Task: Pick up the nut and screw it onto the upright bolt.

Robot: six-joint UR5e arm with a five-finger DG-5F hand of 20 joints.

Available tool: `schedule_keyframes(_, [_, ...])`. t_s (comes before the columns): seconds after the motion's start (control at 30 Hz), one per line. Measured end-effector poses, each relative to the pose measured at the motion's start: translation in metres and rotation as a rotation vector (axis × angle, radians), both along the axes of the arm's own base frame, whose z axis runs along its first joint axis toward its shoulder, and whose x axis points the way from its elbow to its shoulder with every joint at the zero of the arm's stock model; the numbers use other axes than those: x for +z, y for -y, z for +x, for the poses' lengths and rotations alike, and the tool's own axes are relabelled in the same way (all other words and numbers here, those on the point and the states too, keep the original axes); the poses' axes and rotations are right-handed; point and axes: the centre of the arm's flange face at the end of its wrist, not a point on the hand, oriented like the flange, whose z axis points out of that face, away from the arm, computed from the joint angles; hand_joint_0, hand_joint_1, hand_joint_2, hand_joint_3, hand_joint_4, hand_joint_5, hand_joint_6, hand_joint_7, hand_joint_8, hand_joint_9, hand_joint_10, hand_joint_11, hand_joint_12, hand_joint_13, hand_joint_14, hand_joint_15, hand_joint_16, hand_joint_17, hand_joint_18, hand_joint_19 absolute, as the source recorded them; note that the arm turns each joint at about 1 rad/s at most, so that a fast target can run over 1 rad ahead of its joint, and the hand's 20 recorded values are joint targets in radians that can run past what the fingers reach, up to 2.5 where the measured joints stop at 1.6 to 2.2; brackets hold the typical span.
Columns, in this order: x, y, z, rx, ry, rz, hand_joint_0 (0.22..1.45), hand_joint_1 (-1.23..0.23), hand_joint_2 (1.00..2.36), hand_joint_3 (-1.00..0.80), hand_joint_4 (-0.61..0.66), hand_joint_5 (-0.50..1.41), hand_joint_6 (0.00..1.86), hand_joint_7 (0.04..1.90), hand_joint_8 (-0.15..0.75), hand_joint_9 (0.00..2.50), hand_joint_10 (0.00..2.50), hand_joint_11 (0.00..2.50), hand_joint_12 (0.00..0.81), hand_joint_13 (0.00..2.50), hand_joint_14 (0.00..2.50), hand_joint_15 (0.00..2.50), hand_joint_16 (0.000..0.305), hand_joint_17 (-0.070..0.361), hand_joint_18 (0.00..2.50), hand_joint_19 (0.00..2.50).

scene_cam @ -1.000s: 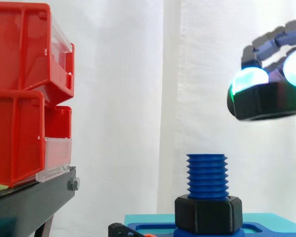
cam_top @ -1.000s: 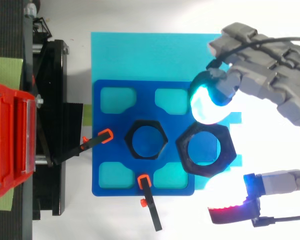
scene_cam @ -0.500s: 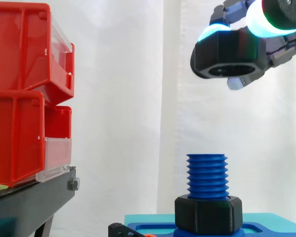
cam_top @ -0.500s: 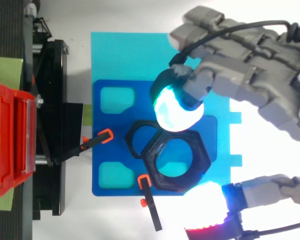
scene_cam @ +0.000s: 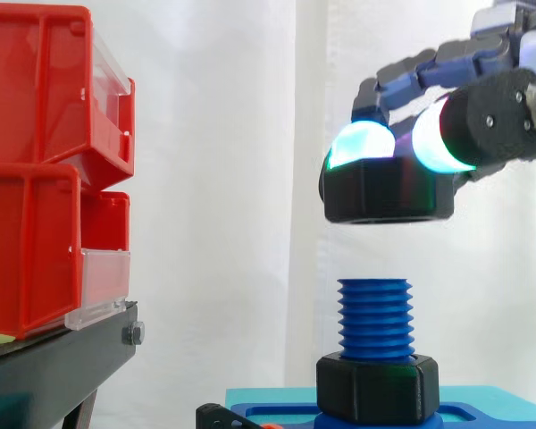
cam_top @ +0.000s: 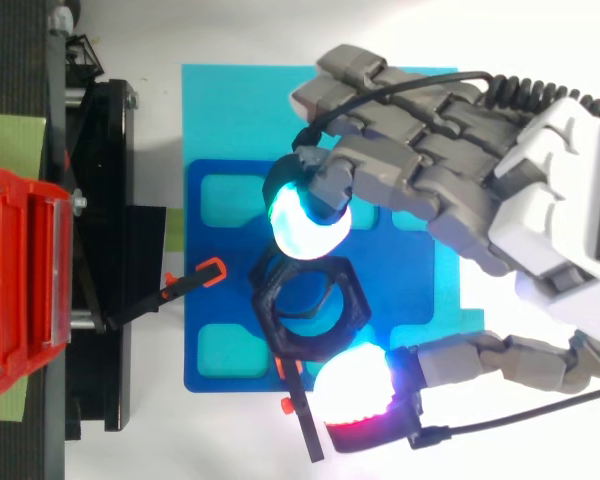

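Now that the hand (cam_top: 450,200) has swung frame-left and lowered, the black hexagonal plastic nut (scene_cam: 389,192) pinched in its glowing pads (scene_cam: 362,145) hangs mid-frame just above the blue threaded upright bolt (scene_cam: 375,317), nearly aligned for threading.

White curtain (scene_cam: 214,179) behind the robot hand (scene_cam: 496,121), hung in long upright folds, brightly and evenly lit, with one soft fold line running down just left of the robot hand. Well off to the left of the robot hand, two red bins, one on top of the other: upper bin (scene_cam: 45,89), lower bin (scene_cam: 27,250), the lower with a clear plastic front (scene_cam: 103,286) facing the robot hand. Beneath them a black stand (scene_cam: 54,366), with a small metal screw (scene_cam: 132,335) at its near corner. From above, a white desk (cam_top: 240,30) under it all, washed out by glare below and to the right of the robot hand. Green patch (cam_top: 0,140) on the far side of the stand from the robot hand.
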Motion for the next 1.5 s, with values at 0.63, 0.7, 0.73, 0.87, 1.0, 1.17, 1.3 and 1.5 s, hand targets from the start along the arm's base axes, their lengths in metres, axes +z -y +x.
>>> schedule_keyframes(0.63, [-0.014,0.015,0.01,0.03,0.011,-0.007,0.51,-0.77,1.0,-0.5,0.35,-0.17,0.53,1.3,0.335,0.48,0.01,0.14,0.408,0.31,0.0,0.0,0.058,0.131,0.52,0.24])
schedule_keyframes(0.7, [-0.014,0.016,0.01,0.03,0.011,-0.007,0.51,-0.77,1.0,-0.5,0.35,-0.17,0.53,1.31,0.336,0.48,0.0,0.15,0.408,0.31,0.0,0.0,0.058,0.131,0.52,0.23])
schedule_keyframes(0.73, [-0.014,0.016,0.01,0.03,0.011,-0.007,0.51,-0.76,1.0,-0.5,0.35,-0.17,0.53,1.31,0.337,0.48,0.01,0.15,0.408,0.31,0.0,0.0,0.058,0.131,0.52,0.23])
schedule_keyframes(0.87, [-0.014,0.018,0.009,0.032,0.005,-0.01,0.51,-0.76,1.0,-0.5,0.35,-0.17,0.53,1.31,0.335,0.48,0.0,0.14,0.408,0.31,0.0,0.0,0.058,0.131,0.52,0.23])
schedule_keyframes(1.0, [-0.016,0.019,0.01,0.038,0.0,-0.012,0.51,-0.76,1.0,-0.5,0.35,-0.17,0.53,1.31,0.335,0.48,0.0,0.15,0.408,0.31,0.0,0.0,0.058,0.131,0.52,0.23])
schedule_keyframes(1.17, [-0.022,0.019,0.011,0.044,-0.005,-0.015,0.51,-0.76,1.0,-0.5,0.35,-0.17,0.53,1.31,0.335,0.48,0.0,0.15,0.409,0.31,0.0,0.0,0.058,0.131,0.52,0.23])
schedule_keyframes(1.3, [-0.022,0.019,0.012,0.049,-0.005,-0.016,0.51,-0.76,1.0,-0.5,0.35,-0.17,0.53,1.31,0.336,0.48,0.0,0.15,0.408,0.31,0.0,0.0,0.058,0.131,0.52,0.24])
schedule_keyframes(1.5, [-0.023,0.02,0.012,0.054,-0.013,-0.019,0.51,-0.76,1.0,-0.5,0.35,-0.17,0.53,1.31,0.335,0.48,0.0,0.15,0.408,0.31,0.0,0.0,0.058,0.131,0.52,0.24])
